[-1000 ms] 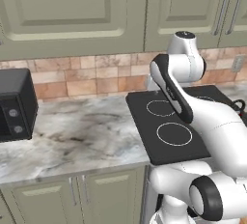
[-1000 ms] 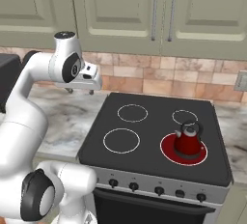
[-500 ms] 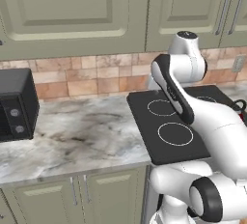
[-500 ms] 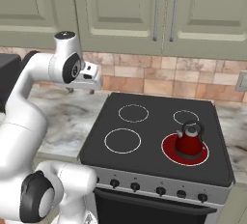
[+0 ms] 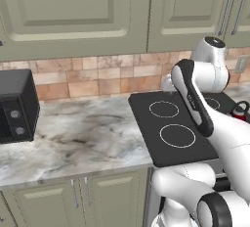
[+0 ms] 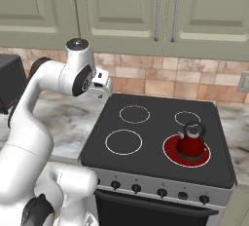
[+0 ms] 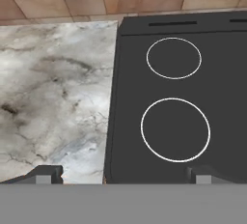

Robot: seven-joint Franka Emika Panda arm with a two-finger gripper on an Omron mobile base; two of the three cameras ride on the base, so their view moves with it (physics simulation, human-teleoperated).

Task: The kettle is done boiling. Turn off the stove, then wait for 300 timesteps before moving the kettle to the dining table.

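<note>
The red kettle (image 6: 190,143) stands upright on the stove's (image 6: 151,154) front right burner, whose ring glows red. In the left base view, part of the kettle (image 5: 240,111) peeks out behind my arm, at the right of the stove (image 5: 146,123). My gripper (image 7: 124,175) is open with nothing between its fingers. It hangs above the stove's left edge, over the seam between the cooktop (image 7: 226,121) and the marbled counter (image 7: 53,102). From the right base camera, my gripper (image 6: 103,90) is well left of the kettle and apart from it. A row of black knobs (image 6: 136,188) lines the stove front. The dining table is out of view.
A black microwave (image 5: 14,106) sits on the marbled counter (image 5: 83,133) at the far left. Green wall cabinets (image 6: 160,1) hang above a brick backsplash (image 6: 160,76). The two left burners (image 7: 174,129) are bare. Base cabinets (image 5: 78,199) stand under the counter.
The whole picture has shifted slightly, so the base has moved a little. The arm has shifted slightly to the right, the gripper stays open, and the kettle sits on the same glowing burner.
</note>
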